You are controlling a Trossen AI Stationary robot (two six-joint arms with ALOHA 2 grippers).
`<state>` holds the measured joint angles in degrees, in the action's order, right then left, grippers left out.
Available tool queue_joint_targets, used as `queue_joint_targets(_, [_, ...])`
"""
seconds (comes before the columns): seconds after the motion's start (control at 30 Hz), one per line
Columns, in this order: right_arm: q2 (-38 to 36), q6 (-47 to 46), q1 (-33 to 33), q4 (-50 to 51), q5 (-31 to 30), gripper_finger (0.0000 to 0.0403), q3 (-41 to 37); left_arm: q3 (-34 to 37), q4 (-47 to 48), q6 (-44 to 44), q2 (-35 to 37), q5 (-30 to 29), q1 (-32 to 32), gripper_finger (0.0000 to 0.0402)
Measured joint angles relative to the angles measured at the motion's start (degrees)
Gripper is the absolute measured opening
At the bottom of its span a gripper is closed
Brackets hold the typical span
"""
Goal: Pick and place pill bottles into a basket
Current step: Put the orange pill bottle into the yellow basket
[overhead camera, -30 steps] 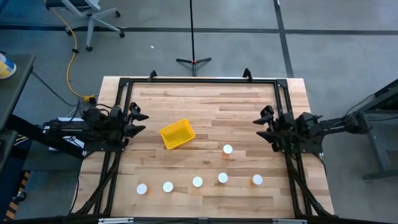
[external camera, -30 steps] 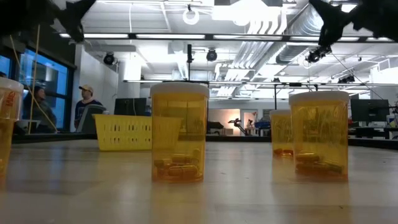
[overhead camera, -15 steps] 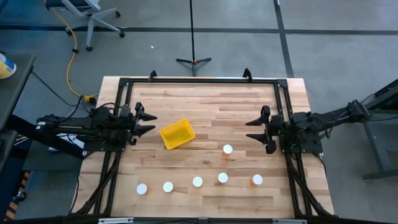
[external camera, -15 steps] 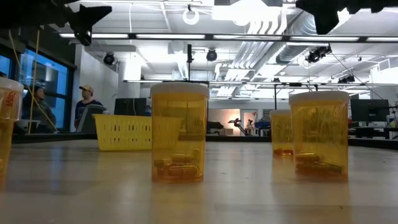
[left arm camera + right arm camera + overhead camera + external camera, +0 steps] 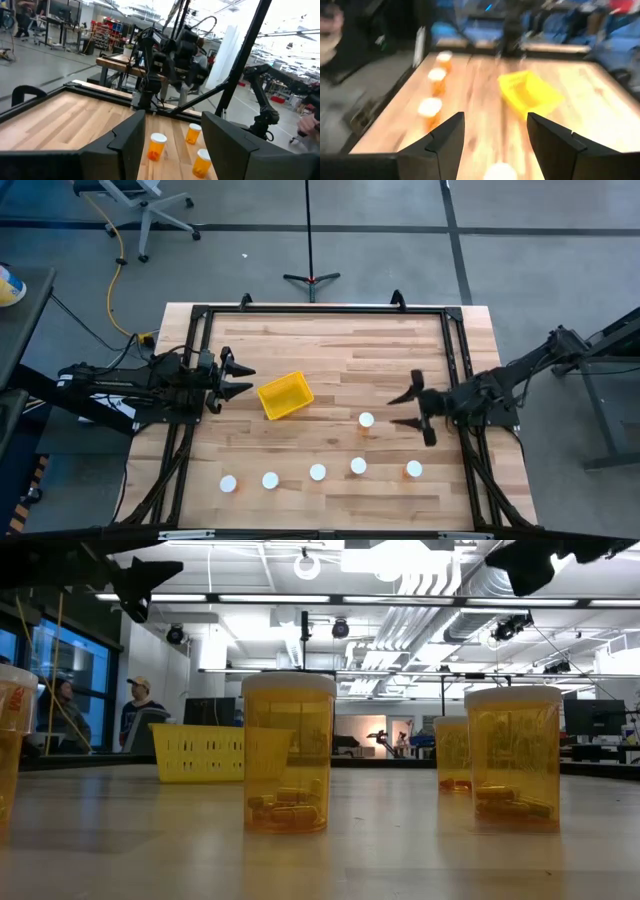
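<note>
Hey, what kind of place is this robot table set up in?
Probably an open robotics lab or workshop. Exposed ducts and strip lights run overhead, a concrete floor surrounds the wooden table, and more workbenches and another robot arm stand farther back.

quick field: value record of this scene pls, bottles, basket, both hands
pill bottles: six, white caps, all standing on the table; five in a row along the near edge, e.g., one apart
basket: yellow, empty, left of centre
left hand: open, holding nothing, beside the basket's left side
right hand: open, holding nothing, just right of the lone bottle
bottles in basket: none
</note>
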<state>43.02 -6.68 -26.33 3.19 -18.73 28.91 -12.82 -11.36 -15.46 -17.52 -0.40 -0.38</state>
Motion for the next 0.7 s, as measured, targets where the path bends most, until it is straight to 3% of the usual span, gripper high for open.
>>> queue_joint_targets(0.1, [3.05, -0.58, 0.17, -1.39, 0.07, 0.0206, -0.02, 0.0, -0.02, 0.06, 0.0, 0.0, 0.0, 0.0227])
queue_joint_targets(0.33, [5.27, -8.95, 0.55, -1.04, -10.97, 0.0206, -0.02, 0.0, -0.02, 0.11, 0.0, -0.02, 0.0, 0.0227])
queue_joint_targets(0.53, [9.18, -16.54, 0.55, 0.48, -8.91, 0.0206, -0.02, 0.02, 0.04, 0.13, 0.0, -0.24, 0.0, 0.0227])
queue_joint_targets(0.7, [14.22, -17.5, 0.5, 0.51, -5.86, 0.0206, -0.02, 0.02, 0.64, 0.15, 0.0, -0.66, 0.0, 0.0227])
